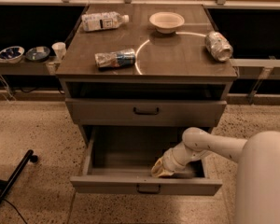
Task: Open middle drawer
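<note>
The middle drawer (107, 185) stands pulled out below the cabinet's upper drawer, and its deep grey tray shows. Its small dark bar handle (148, 188) sits on the low front. My gripper (162, 169) is down inside the tray, just behind the front panel and right of its middle. The white arm (210, 146) reaches in from the right. The gripper's tip lies close against the inner side of the front.
The upper drawer (146, 111) is closed. On the cabinet top lie a clear bottle (103, 21), a crushed bottle (115, 59), a white bowl (166, 21) and a can (218, 45). Bowls and a cup (59, 50) stand on a low shelf at left. A black bar (11, 181) lies on the floor at left.
</note>
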Robot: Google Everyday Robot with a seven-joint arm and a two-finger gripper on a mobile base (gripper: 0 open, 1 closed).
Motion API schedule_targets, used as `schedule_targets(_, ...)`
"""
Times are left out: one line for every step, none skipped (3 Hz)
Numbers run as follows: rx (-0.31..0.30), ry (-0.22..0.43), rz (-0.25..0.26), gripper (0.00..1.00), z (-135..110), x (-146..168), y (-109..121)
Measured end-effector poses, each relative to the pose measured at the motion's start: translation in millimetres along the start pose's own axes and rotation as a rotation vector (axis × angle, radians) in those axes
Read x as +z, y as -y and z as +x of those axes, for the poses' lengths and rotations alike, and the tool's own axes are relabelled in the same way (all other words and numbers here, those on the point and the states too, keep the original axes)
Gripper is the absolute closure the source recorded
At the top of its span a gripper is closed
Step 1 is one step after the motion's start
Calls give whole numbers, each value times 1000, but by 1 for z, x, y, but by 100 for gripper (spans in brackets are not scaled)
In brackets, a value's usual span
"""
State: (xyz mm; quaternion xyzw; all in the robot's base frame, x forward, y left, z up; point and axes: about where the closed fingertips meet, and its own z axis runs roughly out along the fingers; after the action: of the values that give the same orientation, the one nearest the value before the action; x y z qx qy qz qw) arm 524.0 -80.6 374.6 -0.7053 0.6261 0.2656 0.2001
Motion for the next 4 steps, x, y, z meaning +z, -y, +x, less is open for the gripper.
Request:
schedule_targets(21, 37, -56, 100, -1, 7, -15)
schedule_targets(54, 63, -95, 100, -1, 9, -33)
schedule_targets(95, 80, -126, 100, 2, 7, -51)
schedule_targets(135, 94, -159, 100, 4, 1, -75)
